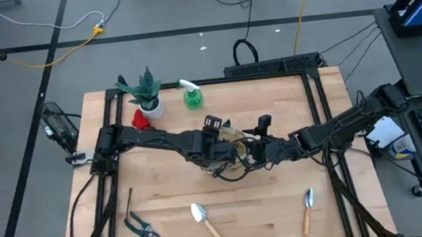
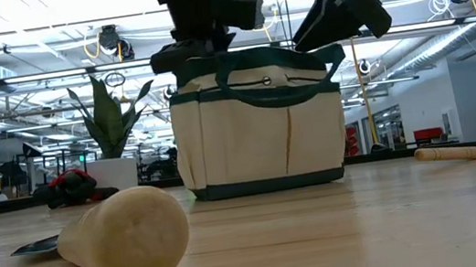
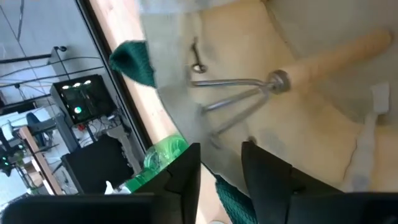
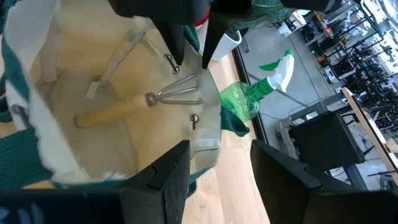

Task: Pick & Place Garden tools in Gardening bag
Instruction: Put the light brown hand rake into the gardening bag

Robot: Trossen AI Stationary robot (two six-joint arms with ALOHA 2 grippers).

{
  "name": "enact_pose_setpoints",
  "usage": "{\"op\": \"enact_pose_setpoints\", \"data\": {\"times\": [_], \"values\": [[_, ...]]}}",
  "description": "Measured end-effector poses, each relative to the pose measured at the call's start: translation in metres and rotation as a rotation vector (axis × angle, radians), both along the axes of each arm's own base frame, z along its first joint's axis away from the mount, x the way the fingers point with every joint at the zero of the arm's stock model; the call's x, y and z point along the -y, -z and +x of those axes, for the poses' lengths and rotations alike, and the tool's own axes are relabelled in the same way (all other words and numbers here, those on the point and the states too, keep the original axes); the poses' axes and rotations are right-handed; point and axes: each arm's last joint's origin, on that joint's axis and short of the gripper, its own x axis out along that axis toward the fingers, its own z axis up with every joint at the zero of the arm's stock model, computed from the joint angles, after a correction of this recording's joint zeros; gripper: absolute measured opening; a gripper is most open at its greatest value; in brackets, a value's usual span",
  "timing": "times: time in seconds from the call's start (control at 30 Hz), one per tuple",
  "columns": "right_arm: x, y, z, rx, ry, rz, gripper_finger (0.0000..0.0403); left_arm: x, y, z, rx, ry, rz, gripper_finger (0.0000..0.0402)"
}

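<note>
Left gripper [image 3: 221,171]: held over the bag's open mouth, fingers spread, nothing pinched between them.
Right gripper [image 4: 217,174]: likewise poised above the mouth from the other side, fingers parted and empty.
Gardening bag [image 1: 234,149]: stood mid-table, directly beneath both grippers.
Hand rake [image 4: 140,102]: seen lying inside the bag on its floor, wooden handle along the bottom, metal tines toward the wall.
Trowel, middle [image 1: 204,220]: laid near the table's front edge, blade toward the bag, handle slanting away; judged slightly nearer the left arm.
Trowel, right [image 1: 307,209]: laid almost straight front-to-back, on the right arm's side.
Pruning shears [image 1: 141,227]: front left, beside a thin tool [image 1: 129,201].
Spray bottle [image 1: 192,95]: at the far edge, behind the bag.
</note>
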Motion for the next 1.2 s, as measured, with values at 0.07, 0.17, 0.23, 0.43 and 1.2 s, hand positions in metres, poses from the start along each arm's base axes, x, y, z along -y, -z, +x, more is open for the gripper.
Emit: {"op": "enact_pose_setpoints", "data": {"times": [0.07,0.17,0.23,0.43,1.2], "values": [[-0.001,0.000,0.000,-0.004,-0.021,0.014,0.0160,0.005,0.000,-0.003,-0.028,0.015,0.006,0.0134],[-0.002,0.001,0.001,-0.003,-0.066,0.063,0.0160,0.011,0.000,-0.006,-0.038,0.014,0.026,0.0143],[-0.003,0.001,0.001,0.009,-0.071,0.100,0.0160,0.014,0.000,-0.008,-0.039,0.010,0.058,0.0144],[-0.004,-0.006,0.005,0.122,-0.052,0.185,0.0160,0.024,-0.010,-0.012,-0.004,0.027,0.170,0.0145],[0.033,-0.007,0.048,0.287,-0.225,0.365,0.0160,-0.006,-0.127,-0.104,0.434,-0.332,-0.169,0.0145]]}}
